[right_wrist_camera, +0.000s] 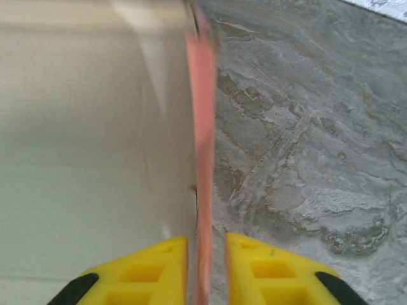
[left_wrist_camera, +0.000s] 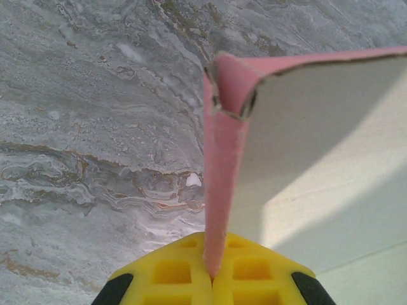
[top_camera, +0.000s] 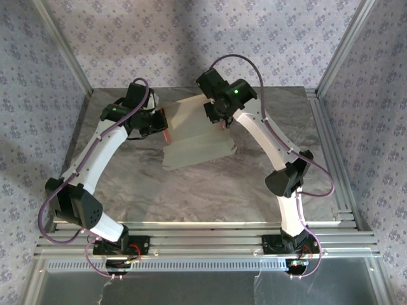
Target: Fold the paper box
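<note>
2 pink-red flaps stand up from the paper box (top_camera: 194, 136), 1 on each side edge, while the rest of the sheet is held pale side up above the far middle of the marbled table (top_camera: 191, 190), creased into shallow steps. In the left wrist view the flap (left_wrist_camera: 222, 159) rises straight out of the left gripper (left_wrist_camera: 213, 276), whose yellow fingers are pressed together on its lower edge, so this side is firmly pinched; from above, that gripper (top_camera: 162, 128) sits at the sheet's left edge. The right gripper (top_camera: 221, 122) is at the opposite edge, and its wrist view shows the other flap (right_wrist_camera: 203, 127) between its nearly closed fingers (right_wrist_camera: 206, 254), lying against 1 pad with a thin sliver of table visible beside the other, so I cannot tell whether it truly grips. The card looks light and thin, stiff enough to hold a flap upright yet likely to buckle or crease wrongly if squeezed mid-panel. It probably handles best held low on a flap, close to the score line, with gentle pressure and both sides moved evenly.
</note>
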Action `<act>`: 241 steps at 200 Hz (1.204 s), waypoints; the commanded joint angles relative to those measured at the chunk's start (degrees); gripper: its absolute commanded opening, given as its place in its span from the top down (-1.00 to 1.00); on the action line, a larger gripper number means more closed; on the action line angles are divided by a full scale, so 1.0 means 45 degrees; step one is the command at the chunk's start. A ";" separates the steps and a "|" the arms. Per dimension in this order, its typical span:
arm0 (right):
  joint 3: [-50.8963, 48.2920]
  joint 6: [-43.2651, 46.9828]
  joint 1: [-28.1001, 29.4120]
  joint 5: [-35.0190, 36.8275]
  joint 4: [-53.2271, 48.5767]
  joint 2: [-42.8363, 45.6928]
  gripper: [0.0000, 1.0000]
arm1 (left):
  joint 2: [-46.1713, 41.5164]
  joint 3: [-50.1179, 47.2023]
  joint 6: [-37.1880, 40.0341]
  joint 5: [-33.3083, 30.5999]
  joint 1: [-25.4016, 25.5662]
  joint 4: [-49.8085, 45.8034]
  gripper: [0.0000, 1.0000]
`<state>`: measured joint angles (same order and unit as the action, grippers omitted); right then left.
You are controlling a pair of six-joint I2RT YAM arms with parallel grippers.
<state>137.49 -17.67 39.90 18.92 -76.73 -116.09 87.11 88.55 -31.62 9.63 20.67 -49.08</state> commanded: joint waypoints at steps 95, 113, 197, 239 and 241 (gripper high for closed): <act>-0.1758 0.0033 -0.0516 -0.0970 0.1169 0.0902 0.44 | -0.0327 0.0116 -0.0161 0.0291 -0.0139 0.0287 1.00; -0.1158 0.0152 -0.0559 -0.0909 0.1123 0.0546 0.49 | -0.0346 0.0087 -0.0142 0.0339 -0.0137 0.0291 1.00; -0.0164 0.0469 -0.0273 0.0796 0.0557 -0.0455 0.76 | -0.0409 0.0091 -0.0102 0.0401 -0.0139 0.0229 1.00; -0.0252 0.0336 -0.0144 0.1067 0.0419 -0.0510 0.65 | -0.0382 0.0089 -0.0122 0.0419 -0.0139 0.0223 1.00; -0.0258 0.0319 -0.0153 0.1044 0.0417 -0.0510 0.63 | -0.0385 0.0088 -0.0123 0.0404 -0.0139 0.0223 1.00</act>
<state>135.31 -16.01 39.13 21.23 -72.55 -117.60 87.11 88.55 -31.64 10.50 20.36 -48.01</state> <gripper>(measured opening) 0.143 0.046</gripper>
